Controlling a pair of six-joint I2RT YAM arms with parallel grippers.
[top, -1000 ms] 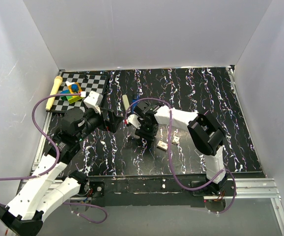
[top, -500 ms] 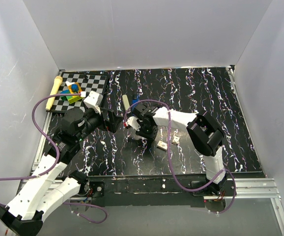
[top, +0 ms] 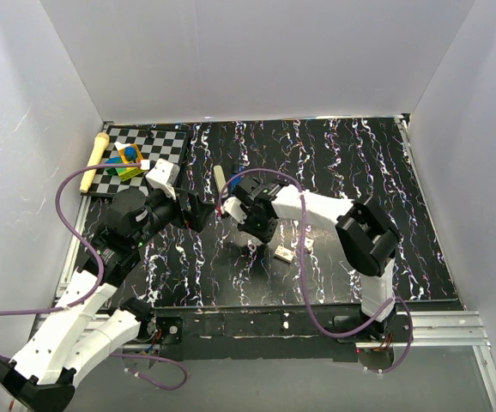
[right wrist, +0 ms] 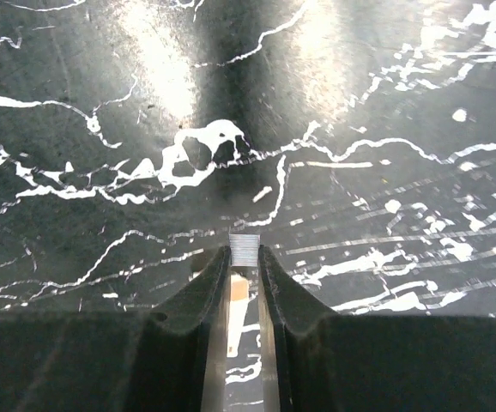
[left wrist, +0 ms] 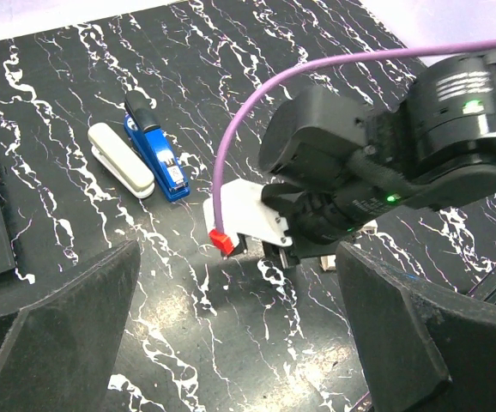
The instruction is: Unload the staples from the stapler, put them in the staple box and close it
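The right gripper (right wrist: 244,257) is nearly closed, with a short staple strip (right wrist: 244,247) pinched at its tips. It's probably best lowered onto the table (right wrist: 359,103) before the jaws are eased apart, so nothing gets flicked. The stapler (left wrist: 155,154) is seen just beyond it, long axis diagonal, silvery end pointed toward the gripper.

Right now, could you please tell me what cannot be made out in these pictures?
Stapler, left wrist view: closed, so no telling whether staples are inside.
Silvery ridged piece, right wrist view: the right gripper is clamped on it, and its fingers hide all but the tip.
Two pale bits on the table, top view: too small to identify.
Right gripper's fingertips, top view: hidden under its own wrist.
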